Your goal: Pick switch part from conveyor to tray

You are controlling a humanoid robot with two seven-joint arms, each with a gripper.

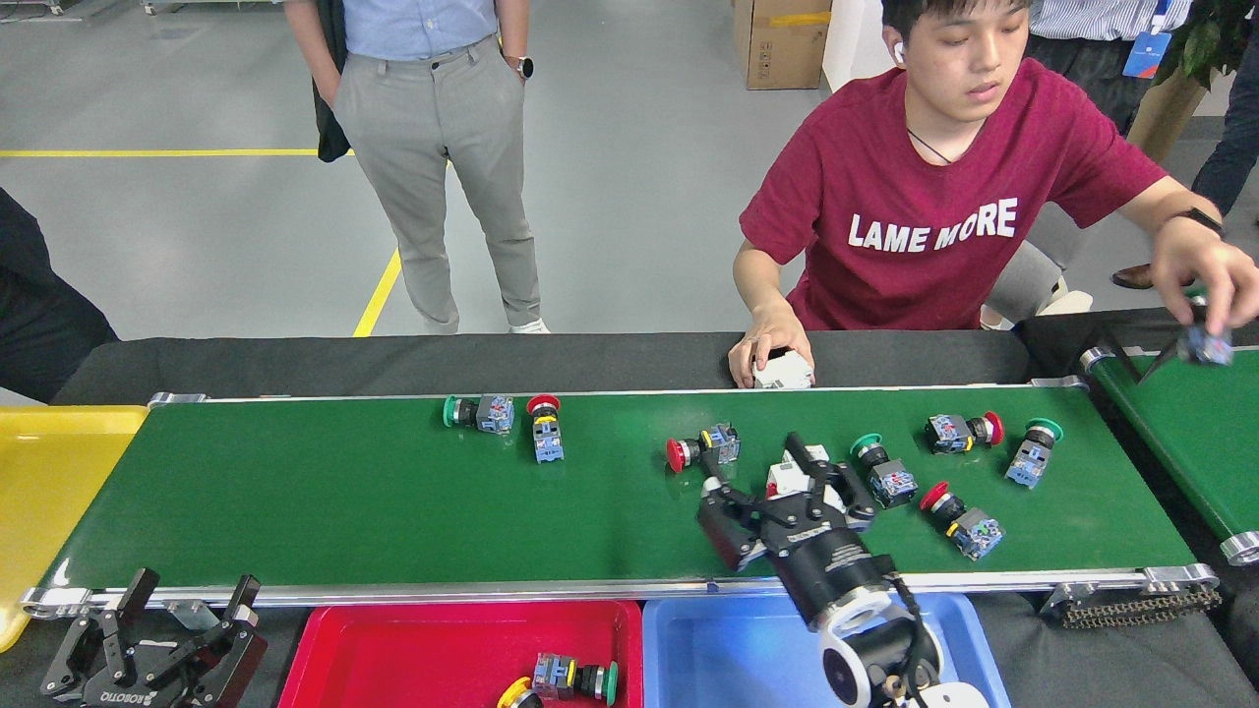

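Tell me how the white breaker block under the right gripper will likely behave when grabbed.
The white breaker block looks like rigid moulded plastic, so it probably won't flex. Its flat, boxy sides suggest it won't roll, unlike the round-capped push buttons. The right gripper, one finger over it, may slip on smooth faces.

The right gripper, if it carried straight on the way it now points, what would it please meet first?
Probably the white breaker: the right gripper points across the conveyor with one finger over it. Its height above the part is unclear.
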